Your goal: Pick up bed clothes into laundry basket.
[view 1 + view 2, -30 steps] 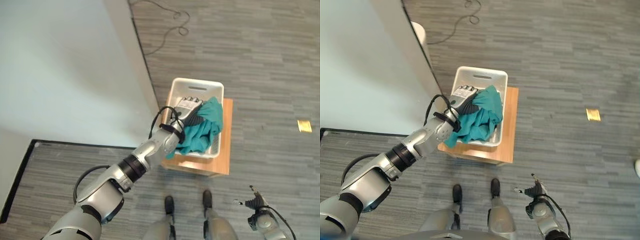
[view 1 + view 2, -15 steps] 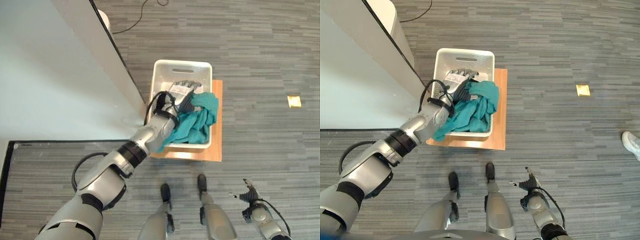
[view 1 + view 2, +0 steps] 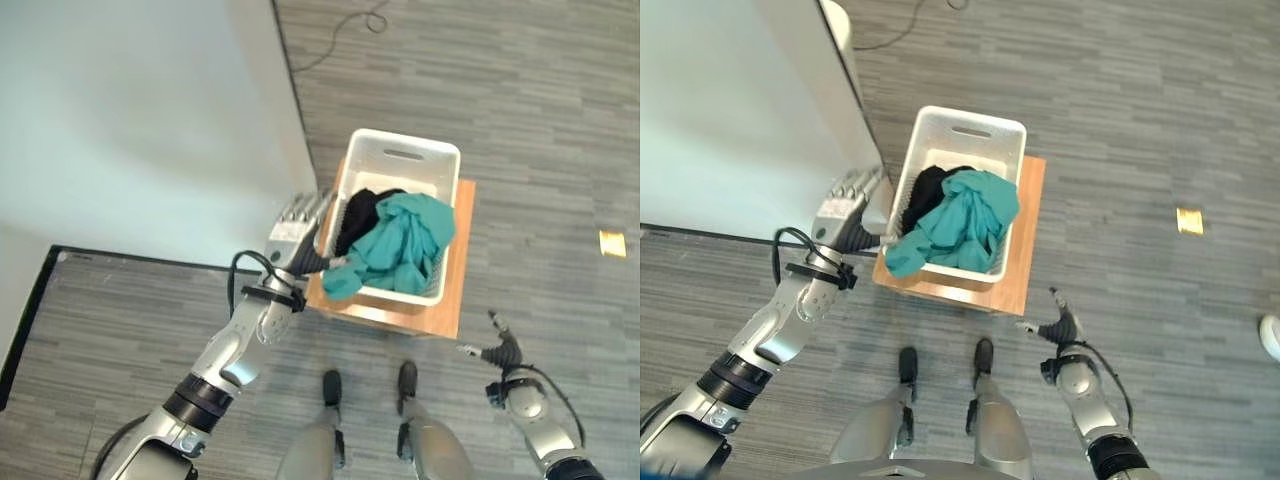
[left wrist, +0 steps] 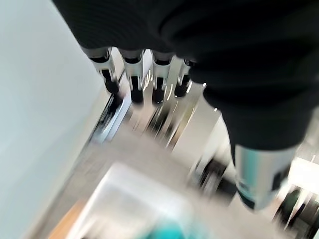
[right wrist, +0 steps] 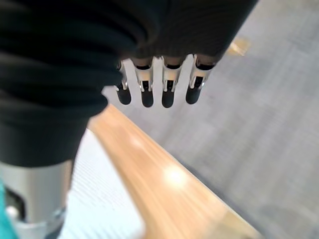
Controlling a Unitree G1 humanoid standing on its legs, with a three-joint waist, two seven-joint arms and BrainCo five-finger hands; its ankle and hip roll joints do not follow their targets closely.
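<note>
We saw bright, soft, even light in both eye views. The pale, smooth wall surface (image 3: pixel 120 110) read near blown-out, with hardly any texture. The grey striped carpet floor (image 3: pixel 540 120) was uniformly lit. The black garment (image 3: pixel 360 208) in the white slotted plastic laundry basket (image 3: pixel 402 150) was a flat dark mass. In the right wrist view we got a glare spot on the light wooden stand (image 5: pixel 174 175), and everything there was soft. The left wrist view was motion-smeared past the left hand's fingers (image 4: pixel 132 74).

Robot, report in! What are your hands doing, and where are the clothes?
Left hand open, beside the laundry basket. Right hand open, low at the side. Teal clothes in basket, one end over rim. Nothing blocking.
</note>
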